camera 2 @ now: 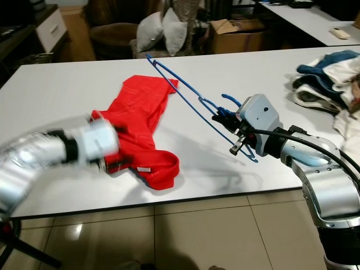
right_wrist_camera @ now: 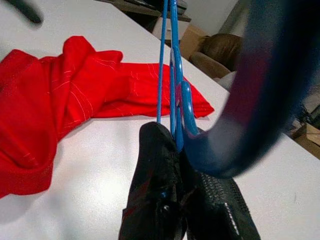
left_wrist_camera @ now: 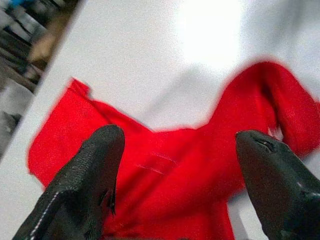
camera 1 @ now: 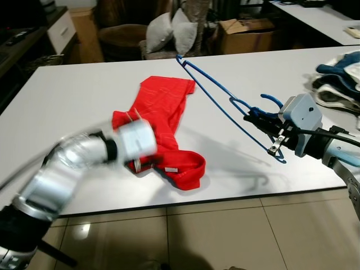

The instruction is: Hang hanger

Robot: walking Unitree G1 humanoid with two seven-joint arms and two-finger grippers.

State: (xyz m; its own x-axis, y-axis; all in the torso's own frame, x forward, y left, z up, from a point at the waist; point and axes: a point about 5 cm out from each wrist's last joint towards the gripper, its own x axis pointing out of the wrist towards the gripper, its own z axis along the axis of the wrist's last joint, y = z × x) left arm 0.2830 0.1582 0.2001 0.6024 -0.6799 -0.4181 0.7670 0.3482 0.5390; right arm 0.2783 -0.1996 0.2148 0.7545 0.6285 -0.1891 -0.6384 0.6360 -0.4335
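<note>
Right claw (camera 2: pixel 225 122) grips hanger (camera 2: pixel 185 90).

blue wire hanger (camera 1: pixel 225 98), raised above table

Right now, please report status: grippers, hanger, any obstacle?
Right gripper shut on blue hanger, held above the table. Left gripper open over red garment. Hanger not yet in garment. Clothes pile off to the right, not obstructing.

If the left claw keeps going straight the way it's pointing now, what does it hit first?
Most likely the red garment. The left claw is open and aimed down at it, cloth showing between the two fingers. The white table lies under the cloth; how far off is unclear.
</note>
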